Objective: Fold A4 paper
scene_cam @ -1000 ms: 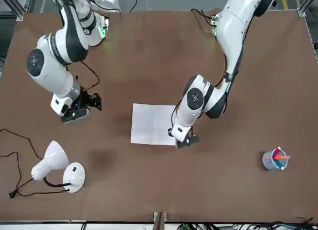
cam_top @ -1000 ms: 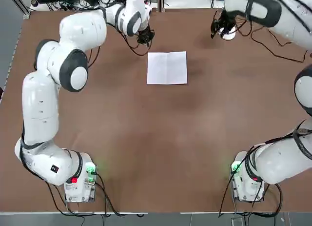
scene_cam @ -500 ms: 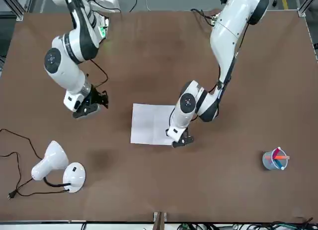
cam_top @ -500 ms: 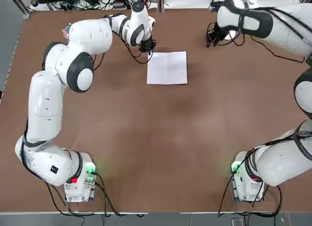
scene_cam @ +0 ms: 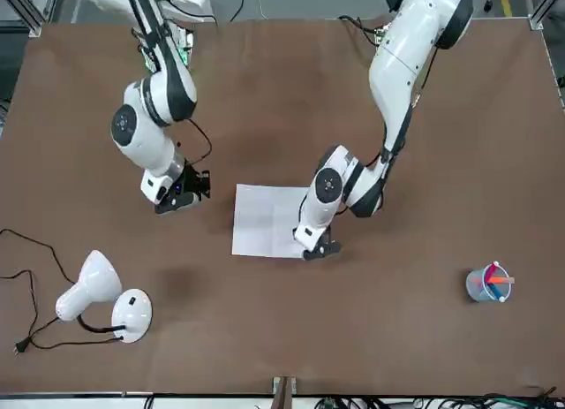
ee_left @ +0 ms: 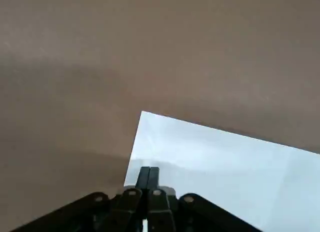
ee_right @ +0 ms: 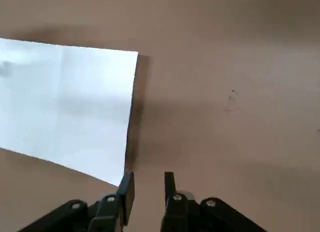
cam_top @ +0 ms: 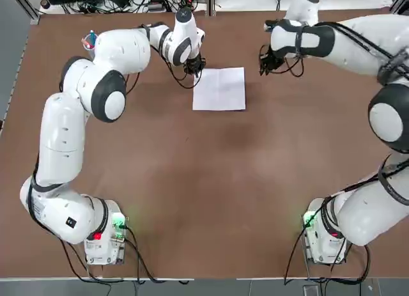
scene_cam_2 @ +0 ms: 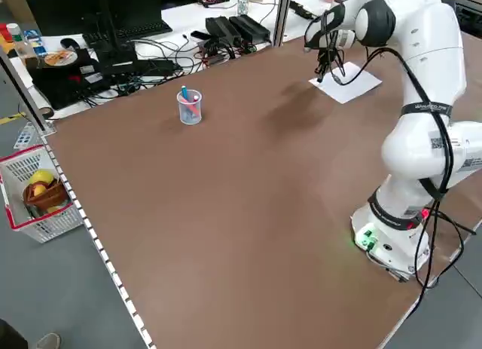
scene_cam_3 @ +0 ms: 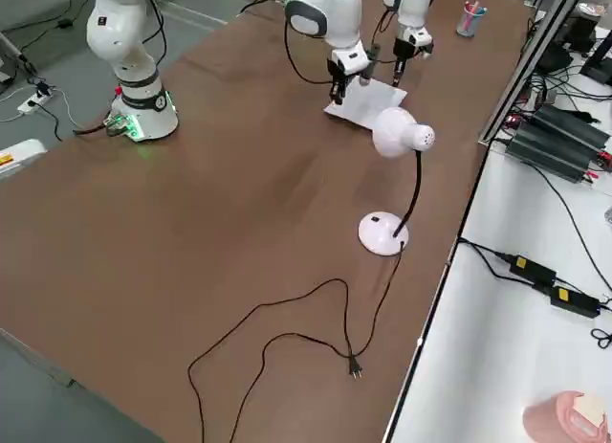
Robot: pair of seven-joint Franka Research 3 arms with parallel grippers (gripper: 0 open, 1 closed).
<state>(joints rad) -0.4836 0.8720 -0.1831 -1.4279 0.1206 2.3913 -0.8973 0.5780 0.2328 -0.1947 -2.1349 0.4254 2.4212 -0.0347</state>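
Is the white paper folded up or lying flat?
Lying flat. The A4 paper rests on the table with no lifted edges; a faint crease line runs down its middle. Whether it is doubled over, the pictures cannot tell.

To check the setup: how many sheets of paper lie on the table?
1. The paper lies flat at the table's far middle, between the left gripper and right gripper. No other sheet shows.

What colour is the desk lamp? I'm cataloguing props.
White: the desk lamp, clearest in the right side view.
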